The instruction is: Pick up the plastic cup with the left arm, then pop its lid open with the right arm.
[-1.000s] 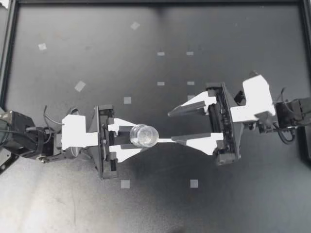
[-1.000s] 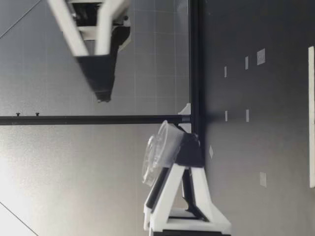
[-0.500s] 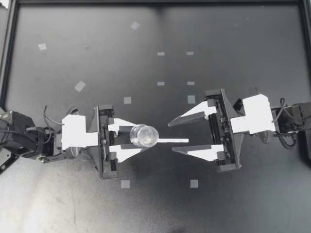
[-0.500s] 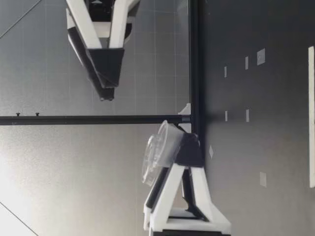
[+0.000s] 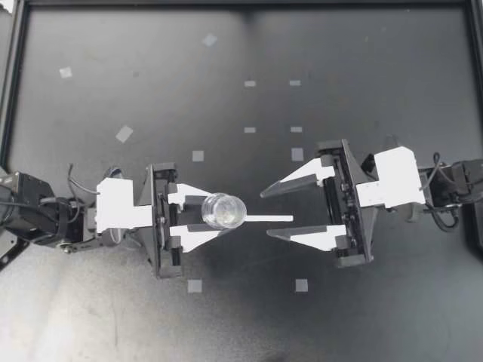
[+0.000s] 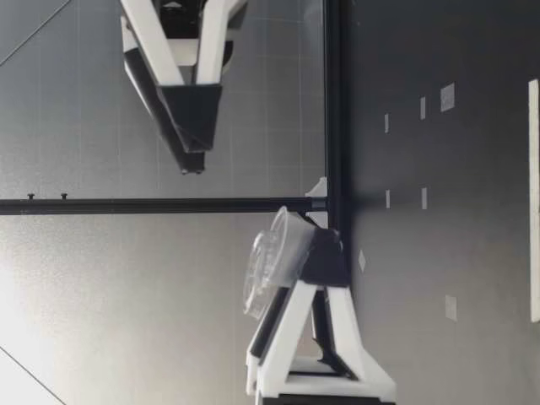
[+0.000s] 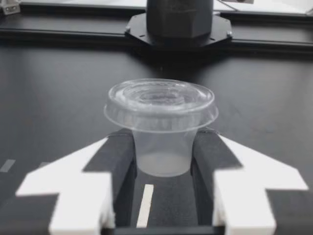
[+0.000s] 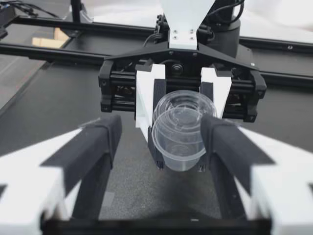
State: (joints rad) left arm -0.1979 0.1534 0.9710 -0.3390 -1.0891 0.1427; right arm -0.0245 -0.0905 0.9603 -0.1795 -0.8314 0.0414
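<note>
Top view showed my left gripper [image 5: 219,213] closed on a small clear cup [image 5: 225,210], a little left of the middle of the tabletop [image 5: 362,60], well away from every edge. My right gripper [image 5: 266,215] faced it from the other side, tips near the cup but apart from it. It was the free hand and the only one with the cup straight ahead. Its fingers stood spread wide, holding and touching nothing.

Low view showed the cup [image 6: 272,261] lifted off the tabletop and tilted, its lid leaning toward my right gripper [image 6: 192,164], whose tips appeared somewhat higher than the cup.

Left wrist view showed both dark pads against the cup's [image 7: 160,142] walls from two sides, below the lid [image 7: 161,104].

Right wrist view had the cup [image 8: 180,132] directly ahead, in line with the gap between the open fingers.

A white strip [image 5: 281,219] lay on the tabletop between the two grippers, among scattered tape marks [image 5: 198,156].
</note>
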